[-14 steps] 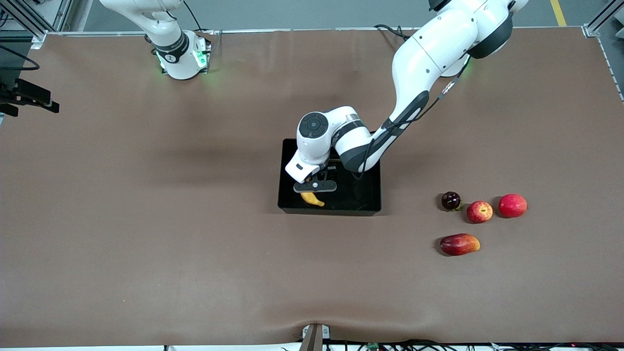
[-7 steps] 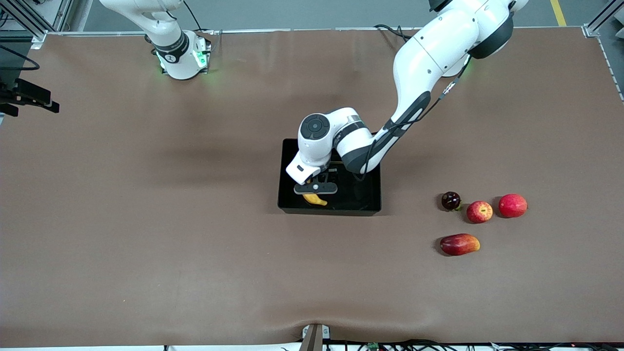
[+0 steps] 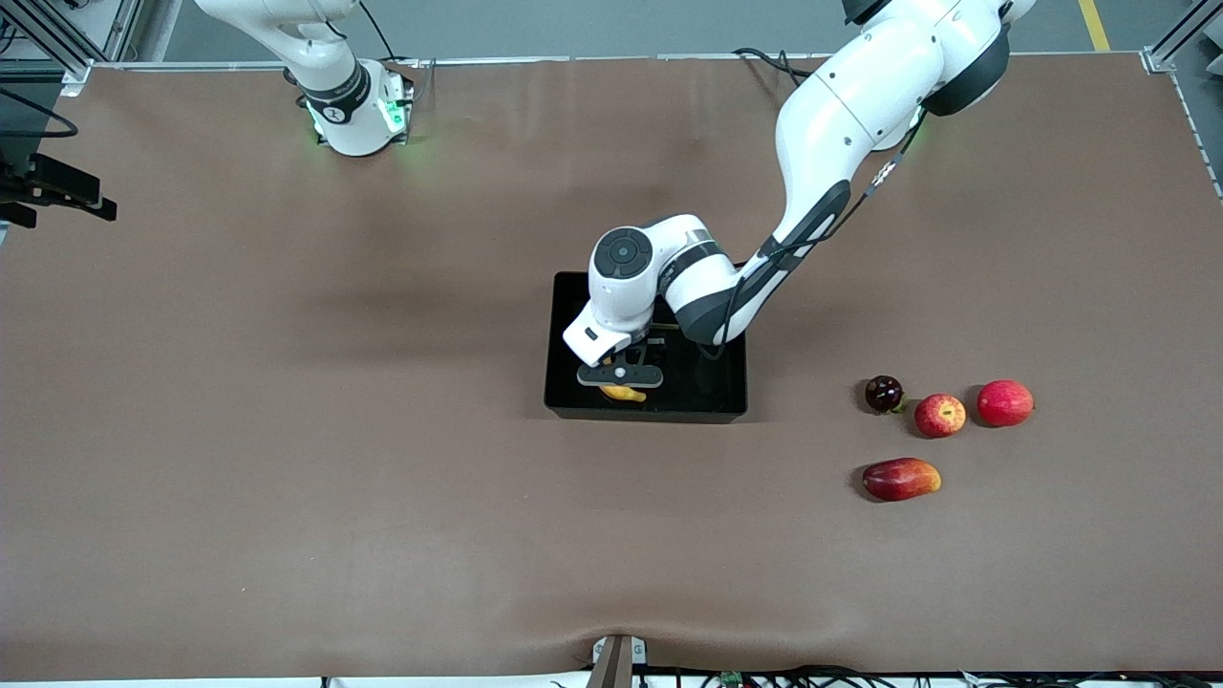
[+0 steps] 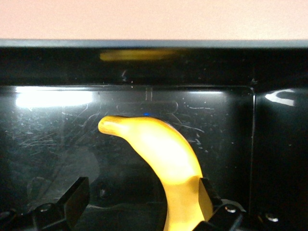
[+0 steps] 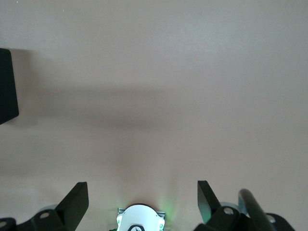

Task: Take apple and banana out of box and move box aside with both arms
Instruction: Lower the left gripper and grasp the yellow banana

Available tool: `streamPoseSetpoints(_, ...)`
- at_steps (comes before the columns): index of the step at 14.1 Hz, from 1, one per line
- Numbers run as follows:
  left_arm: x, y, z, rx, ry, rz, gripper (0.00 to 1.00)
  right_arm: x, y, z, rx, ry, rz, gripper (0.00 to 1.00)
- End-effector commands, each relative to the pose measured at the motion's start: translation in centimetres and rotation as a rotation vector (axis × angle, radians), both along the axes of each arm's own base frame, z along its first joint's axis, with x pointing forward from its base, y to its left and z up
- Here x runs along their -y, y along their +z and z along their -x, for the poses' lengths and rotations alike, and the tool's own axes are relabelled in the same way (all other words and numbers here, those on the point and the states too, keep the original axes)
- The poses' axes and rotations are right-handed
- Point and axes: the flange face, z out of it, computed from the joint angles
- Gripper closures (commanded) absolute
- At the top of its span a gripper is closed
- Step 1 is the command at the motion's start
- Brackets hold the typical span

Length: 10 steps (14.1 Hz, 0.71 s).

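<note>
A brown desk [image 3: 287, 459] carries a black box [image 3: 726, 401] at its middle, the banana [image 4: 163, 154] lying inside. The left gripper [image 3: 620, 375] hangs just over the banana, jaws wide, gripping nothing. The streaked apple [image 3: 940, 416] sits toward the left arm's end from the box. The right gripper [image 5: 142, 202] waits raised over bare desk, jaws wide, empty.

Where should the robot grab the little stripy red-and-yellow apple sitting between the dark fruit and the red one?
Probably from straight above, pinching the stripy apple across its round middle, fingers on the sides nearer to and farther from the front camera. The dark fruit and red fruit sit close on its other two sides, leaving little room there.
</note>
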Motion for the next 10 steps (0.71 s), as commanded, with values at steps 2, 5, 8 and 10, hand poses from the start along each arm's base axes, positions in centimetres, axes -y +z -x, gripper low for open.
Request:
streamPoseSetpoints(2,1.0,2.3,-0.7,0.024,0.066,0.038,0.00,0.0,0.2,0.6,0.003,-0.005,-0.018,0.00)
streamPoseSetpoints(5,1.2,2.1,-0.5,0.023,0.108,0.053,0.00,0.0,0.2,0.6,0.003,-0.007,-0.018,0.00)
streamPoseSetpoints(8,2.4,1.5,0.0,0.034,0.193,0.124,0.00,0.1,0.2,0.6,0.002,-0.009,-0.016,0.00)
streamPoseSetpoints(10,2.6,1.4,0.2,0.036,0.216,0.130,0.00,0.0,0.2,0.6,0.003,-0.005,-0.018,0.00)
